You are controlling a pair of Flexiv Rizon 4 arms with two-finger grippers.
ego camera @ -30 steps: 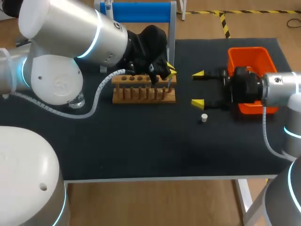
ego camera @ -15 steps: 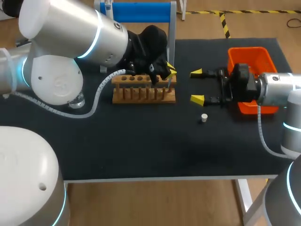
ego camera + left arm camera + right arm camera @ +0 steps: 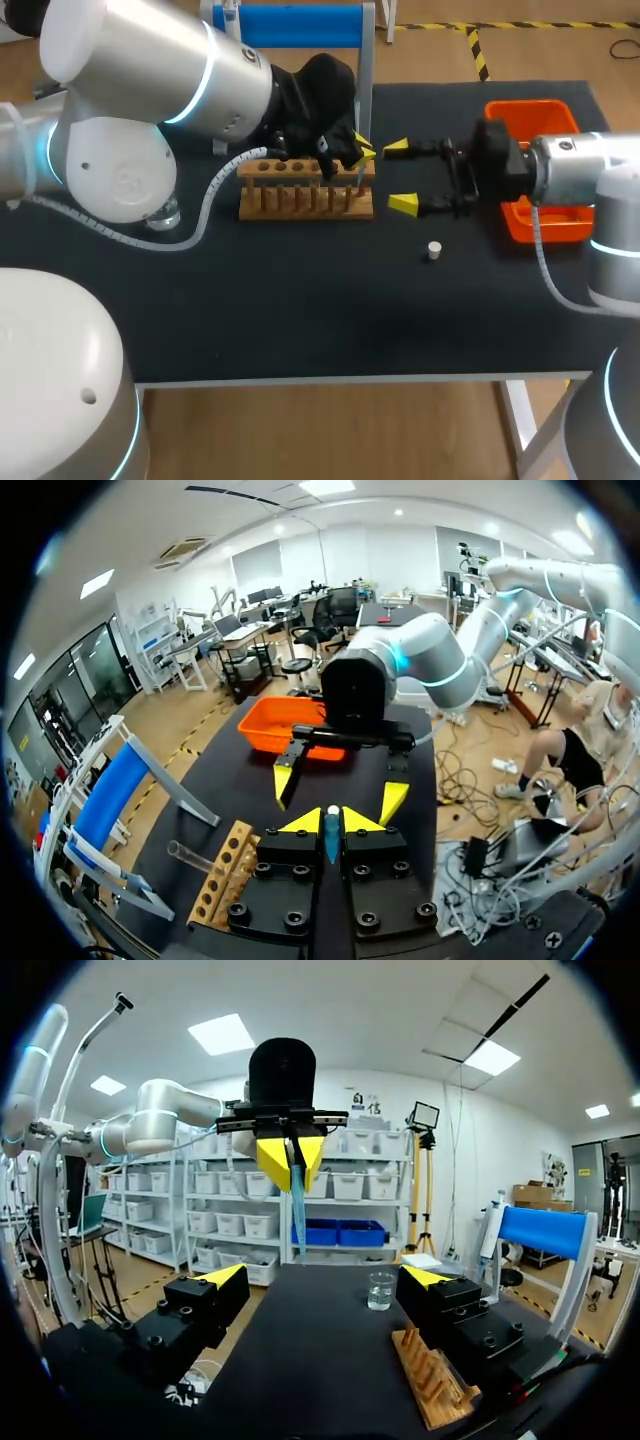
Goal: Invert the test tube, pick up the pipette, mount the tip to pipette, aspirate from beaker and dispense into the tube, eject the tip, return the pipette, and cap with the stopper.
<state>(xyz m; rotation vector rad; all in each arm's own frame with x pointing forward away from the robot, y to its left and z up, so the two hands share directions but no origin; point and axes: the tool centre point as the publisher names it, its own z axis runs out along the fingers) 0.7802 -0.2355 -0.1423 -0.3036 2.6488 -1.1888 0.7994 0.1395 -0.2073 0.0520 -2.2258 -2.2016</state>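
Observation:
My left gripper (image 3: 362,152) hangs over the right end of the wooden tube rack (image 3: 305,195), shut on a bluish pipette tip (image 3: 298,1210) that points down from its yellow tips. In the left wrist view the pipette tip shows between the closed fingers. My right gripper (image 3: 398,176) lies level just right of the rack, open wide and empty, facing the left gripper and the pipette tip. A small white stopper (image 3: 433,250) stands on the black mat in front of the right gripper. The beaker (image 3: 381,1290) stands left of the rack, partly hidden under my left arm in the head view.
An orange bin (image 3: 520,115) sits at the back right, behind my right wrist. A blue-topped stand (image 3: 290,25) rises at the table's back edge behind the rack. My left arm covers much of the table's left side.
My right gripper has moved left, from beside the orange bin to close by the rack and the held pipette tip, staying open. The left arm and the pipette tip have kept still.

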